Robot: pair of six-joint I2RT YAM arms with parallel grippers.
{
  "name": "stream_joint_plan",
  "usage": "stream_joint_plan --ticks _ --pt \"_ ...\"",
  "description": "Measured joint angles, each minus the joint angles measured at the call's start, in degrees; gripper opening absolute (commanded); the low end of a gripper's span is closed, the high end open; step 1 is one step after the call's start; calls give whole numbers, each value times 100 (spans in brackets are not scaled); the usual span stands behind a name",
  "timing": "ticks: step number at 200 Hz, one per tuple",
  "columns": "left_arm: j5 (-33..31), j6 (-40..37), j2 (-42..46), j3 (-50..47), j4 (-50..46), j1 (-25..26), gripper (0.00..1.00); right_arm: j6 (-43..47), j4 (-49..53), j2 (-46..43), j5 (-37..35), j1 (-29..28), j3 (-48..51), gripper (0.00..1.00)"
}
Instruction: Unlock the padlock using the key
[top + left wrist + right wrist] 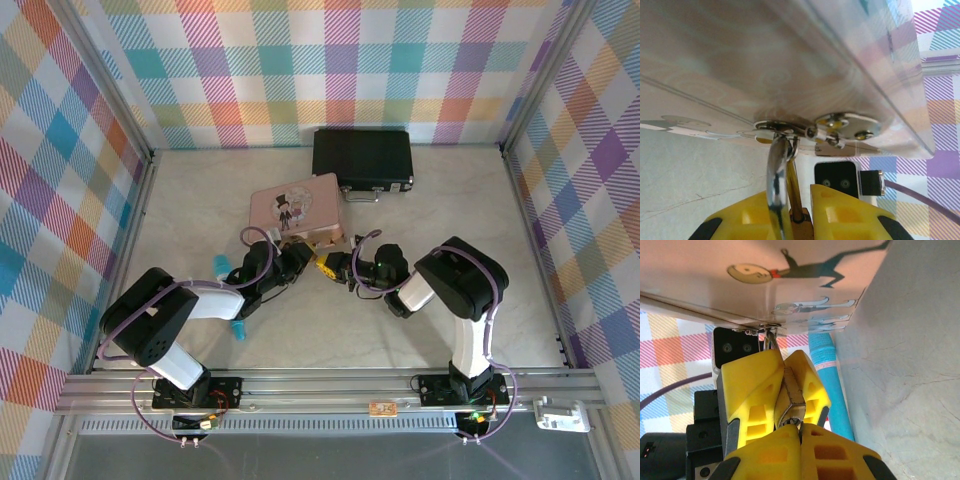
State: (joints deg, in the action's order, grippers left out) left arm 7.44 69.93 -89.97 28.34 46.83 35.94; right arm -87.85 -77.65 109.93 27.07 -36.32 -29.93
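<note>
The brass padlock (790, 400) is pinched between the yellow fingers (750, 385) of my left gripper (800, 212), which is shut on it. Its silvery shackle (777, 189) rises to the clasp (785, 127) on the pink tin (297, 208). My right gripper (799, 436) is shut on the key (801, 429), a thin dark sliver between its fingertips. The key's tip sits at the padlock's bottom face, by the keyhole; how far in it goes is hidden. From above, both grippers (300, 262) (342, 268) meet at the padlock (325, 266) by the tin's near corner.
A teal pen (832, 385) lies on the table just beside the grippers, partly under the left arm (238, 330). A black case (362, 158) stands behind the pink tin. Checkered walls close in the back and both sides.
</note>
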Motion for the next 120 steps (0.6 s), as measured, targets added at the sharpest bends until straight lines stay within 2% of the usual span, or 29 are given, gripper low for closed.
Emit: stream_joint_plan --ticks 38,80,120 --pt "-201 162 136 13 -254 118 0 472 1137 -741 -612 -229 83 0" --pt "-409 275 391 155 -629 146 0 2063 3314 -1668 -1320 -501 -442 0" --pt "-557 328 385 195 -748 146 0 3032 3849 -1696 -1550 -592 -673 0"
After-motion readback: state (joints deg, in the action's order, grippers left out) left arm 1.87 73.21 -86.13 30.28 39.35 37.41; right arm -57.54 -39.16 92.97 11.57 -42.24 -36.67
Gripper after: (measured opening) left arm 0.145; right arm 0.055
